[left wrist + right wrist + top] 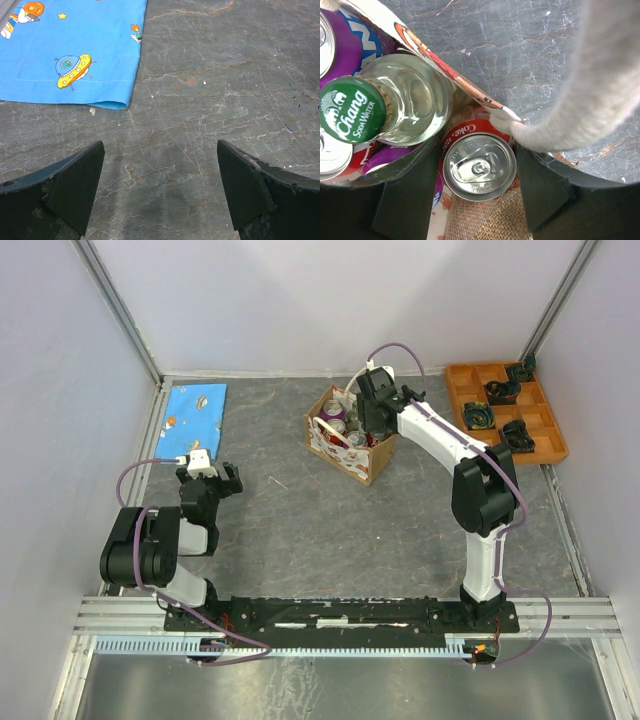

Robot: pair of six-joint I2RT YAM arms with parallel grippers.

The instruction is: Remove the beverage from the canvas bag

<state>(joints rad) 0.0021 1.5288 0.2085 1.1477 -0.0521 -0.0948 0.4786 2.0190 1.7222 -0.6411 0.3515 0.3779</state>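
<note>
The canvas bag stands open at the back middle of the table, with several drinks in it. My right gripper reaches down into its right end. In the right wrist view a red Coke can stands upright between the two fingers of the right gripper, and both fingers are close to its sides. A glass soda-water bottle with a green cap and a purple can stand beside it. A cream handle crosses the view. My left gripper hangs open over bare table, far from the bag.
A blue cartoon-print cloth lies at the back left; its corner shows ahead of the left gripper. An orange compartment tray with dark parts sits at the back right. White walls close in the table.
</note>
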